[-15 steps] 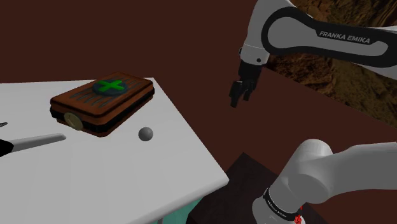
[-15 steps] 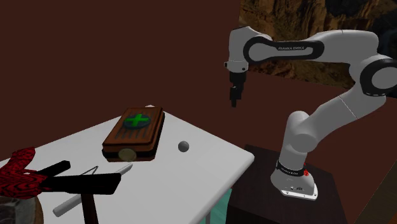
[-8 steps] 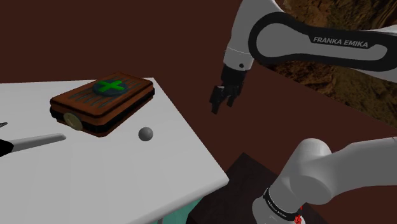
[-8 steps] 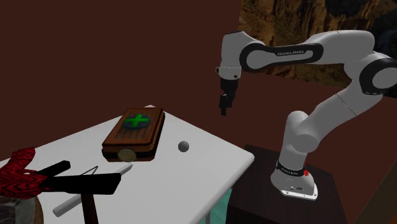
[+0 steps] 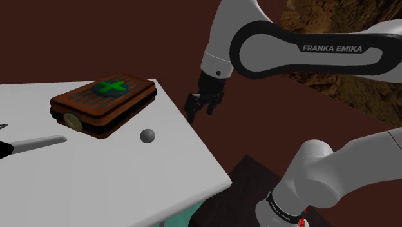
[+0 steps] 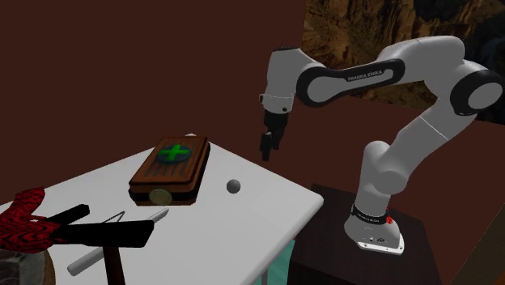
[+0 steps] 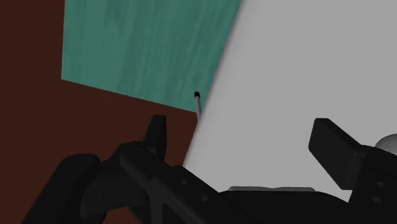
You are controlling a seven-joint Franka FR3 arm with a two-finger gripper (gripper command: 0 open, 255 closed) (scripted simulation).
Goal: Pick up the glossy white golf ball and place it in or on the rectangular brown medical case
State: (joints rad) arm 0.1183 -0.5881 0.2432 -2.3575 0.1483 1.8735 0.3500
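Progress is only at its beginning. The gripper [image 5: 196, 106] is held in the air near the edge of the white table [image 5: 129, 187]; in the wrist view its two fingers [image 7: 157, 130] are seen well apart, and nothing is gripped between them. Further on, the golf ball [image 5: 148, 135], drawn grey, is lying on the table, apart from the gripper. Behind it the brown medical case [image 5: 103, 103] with a green cross [image 5: 111, 86] is closed, and nothing is placed on it. Descent, grasp, lift and placing are all judged to be left.
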